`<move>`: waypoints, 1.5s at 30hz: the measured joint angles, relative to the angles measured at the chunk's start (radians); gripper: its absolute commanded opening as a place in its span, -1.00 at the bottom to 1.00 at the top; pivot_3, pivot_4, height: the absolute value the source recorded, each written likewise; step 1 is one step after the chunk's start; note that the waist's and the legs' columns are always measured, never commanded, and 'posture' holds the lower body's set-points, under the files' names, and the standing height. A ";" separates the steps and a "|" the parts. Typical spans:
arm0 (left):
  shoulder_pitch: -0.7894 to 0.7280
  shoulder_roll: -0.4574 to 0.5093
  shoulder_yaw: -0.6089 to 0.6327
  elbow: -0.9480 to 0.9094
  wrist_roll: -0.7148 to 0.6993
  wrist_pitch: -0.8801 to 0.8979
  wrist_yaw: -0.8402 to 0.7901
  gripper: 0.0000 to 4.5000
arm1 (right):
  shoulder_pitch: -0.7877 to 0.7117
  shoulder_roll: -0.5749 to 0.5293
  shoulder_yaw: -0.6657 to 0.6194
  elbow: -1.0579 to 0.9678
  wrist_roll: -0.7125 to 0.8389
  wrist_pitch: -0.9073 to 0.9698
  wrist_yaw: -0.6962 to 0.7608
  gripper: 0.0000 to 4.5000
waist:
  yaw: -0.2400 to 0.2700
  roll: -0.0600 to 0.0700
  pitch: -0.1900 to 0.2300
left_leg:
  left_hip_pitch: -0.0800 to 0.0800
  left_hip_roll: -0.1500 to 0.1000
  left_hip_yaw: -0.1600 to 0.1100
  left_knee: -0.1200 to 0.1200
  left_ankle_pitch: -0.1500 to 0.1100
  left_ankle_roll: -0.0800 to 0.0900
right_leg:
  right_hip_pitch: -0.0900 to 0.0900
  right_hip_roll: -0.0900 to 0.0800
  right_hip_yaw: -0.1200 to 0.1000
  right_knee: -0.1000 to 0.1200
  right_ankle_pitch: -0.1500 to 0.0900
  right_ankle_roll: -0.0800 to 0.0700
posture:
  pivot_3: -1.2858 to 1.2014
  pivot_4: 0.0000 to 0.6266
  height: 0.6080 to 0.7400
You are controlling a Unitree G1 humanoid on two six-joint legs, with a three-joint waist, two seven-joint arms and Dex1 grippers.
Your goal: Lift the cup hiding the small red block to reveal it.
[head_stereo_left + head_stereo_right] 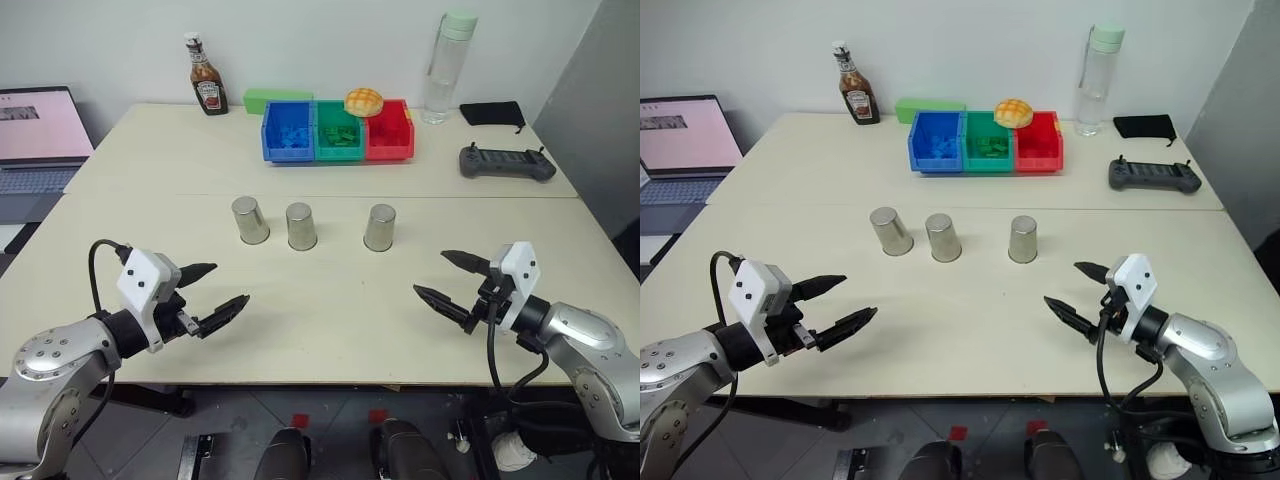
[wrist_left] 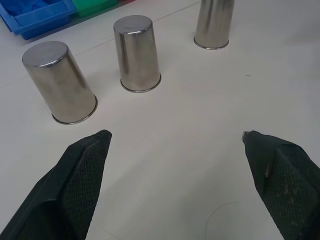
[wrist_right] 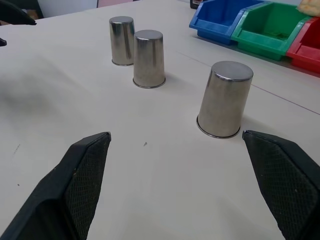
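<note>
surface: pale table (image 1: pixel 330 320), seam across | cups: three upturned steel cups (image 1: pixel 300 226) in a row mid-table, 12 o'clock of grippers | left gripper (image 1: pixel 213 293): wide open, empty | right gripper (image 1: pixel 448 280): wide open, empty | far edge: bins (image 1: pixel 338 132), ketchup bottle (image 1: pixel 207 76) 11 o'clock | laptop (image 1: pixel 40 135) 10 o'clock

We count three silver cups (image 1: pixel 250 219) (image 1: pixel 301 226) (image 1: pixel 380 227) standing ahead of our two grippers (image 1: pixel 222 291) (image 1: pixel 441 277). Farther beyond them we see three bins (image 1: pixel 287 132) (image 1: pixel 339 133) (image 1: pixel 389 134), one ketchup bottle (image 1: pixel 206 76) and one water bottle (image 1: pixel 446 68).

Three identical shiny silver cups (image 1: pixel 301 226), upside down, in a row mid-table.
</note>
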 measured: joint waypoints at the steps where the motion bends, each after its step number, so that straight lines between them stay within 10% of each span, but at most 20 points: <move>1: -0.001 0.000 0.000 0.000 0.001 0.000 0.004 1.00 | -0.001 0.000 0.000 0.000 0.000 0.000 0.000 1.00 | 0.000 0.000 0.000 | 0.000 0.000 0.000 0.000 0.000 0.000 | 0.000 0.000 0.000 0.000 0.000 0.000 | 0.03 -0.52 1.00; 20: -0.346 -0.256 -0.319 0.152 0.192 0.024 0.323 1.00 | -0.033 -0.005 0.062 -0.115 0.080 0.162 -0.022 1.00 | -0.001 -0.001 0.000 | 0.000 -0.002 0.000 0.001 0.000 0.000 | 0.001 0.002 0.000 0.000 0.002 -0.001 | 0.03 -0.52 1.00; 45: -0.610 -0.424 -0.395 0.537 0.303 -0.087 0.330 1.00 | -0.124 -0.009 0.078 -0.173 0.216 0.322 -0.055 1.00 | 0.002 -0.001 0.000 | -0.003 -0.004 -0.002 0.002 0.000 0.000 | 0.000 0.002 -0.003 0.000 0.003 -0.001 | 0.03 -0.52 1.00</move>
